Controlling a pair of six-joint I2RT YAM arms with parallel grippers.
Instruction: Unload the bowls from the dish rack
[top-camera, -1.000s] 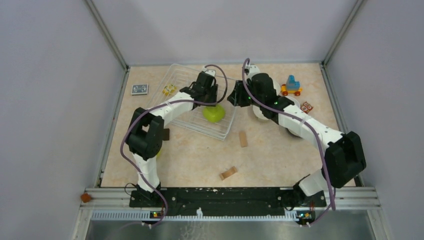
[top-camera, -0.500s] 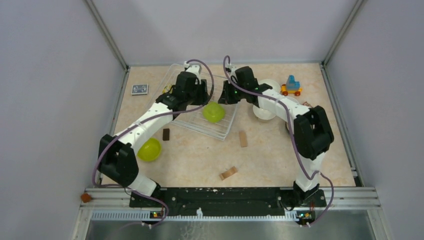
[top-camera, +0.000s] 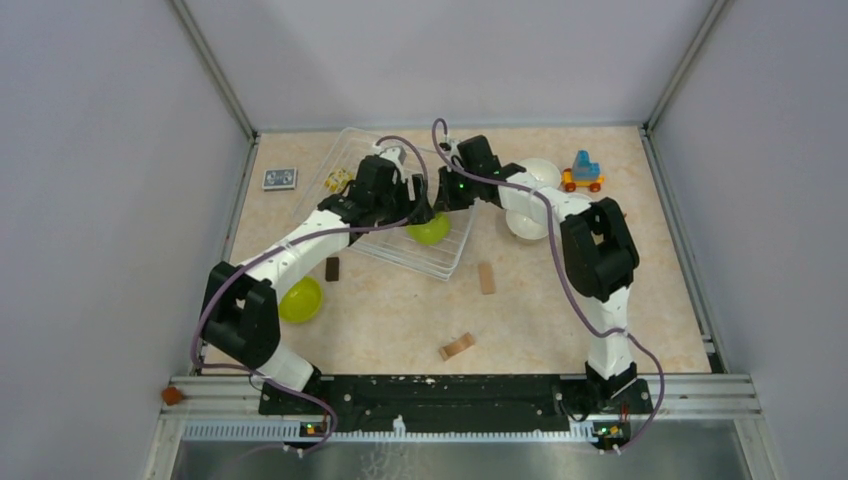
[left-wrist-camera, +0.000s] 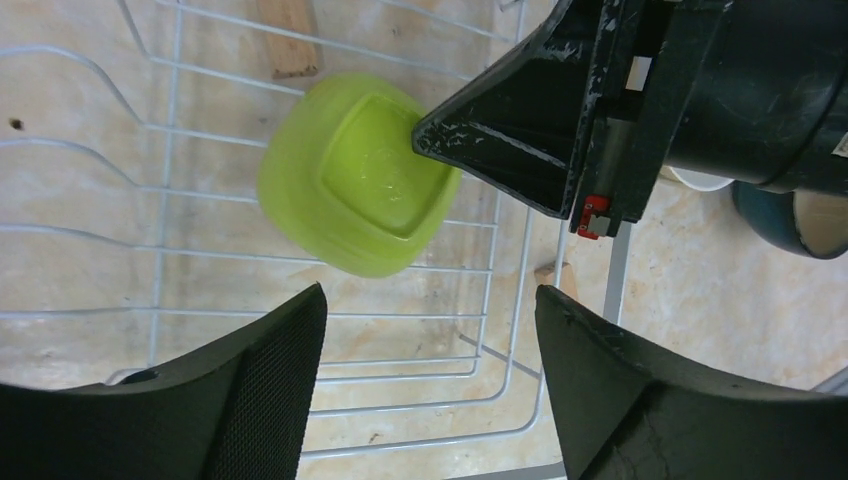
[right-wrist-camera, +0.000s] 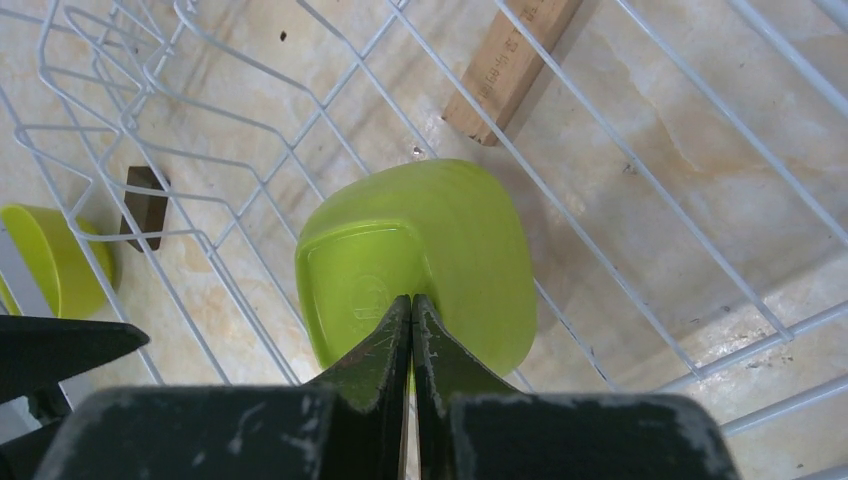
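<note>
The dish rack (top-camera: 395, 245) lies on the counter (top-camera: 400, 320) at the back, left of the middle. One bowl (top-camera: 432, 230) sits upside down inside it, near its right front corner. The left end effector (left-wrist-camera: 430, 300) hangs over this bowl with fingers spread. The right end effector (right-wrist-camera: 412, 300), fingers together, has its tip at the bowl's upturned base. A second bowl (top-camera: 300, 300) lies on the counter before the rack, to the left. Two more bowls (top-camera: 541, 172) stand right of the rack.

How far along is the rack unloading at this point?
Mostly done: a lime bowl, two white bowls and a teal bowl sit on the table outside the dish rack. The shut right gripper pinches the base rim of the upturned lime bowl, the only one seen in the rack, with the open left gripper over it. Left: lifting it out.
</note>
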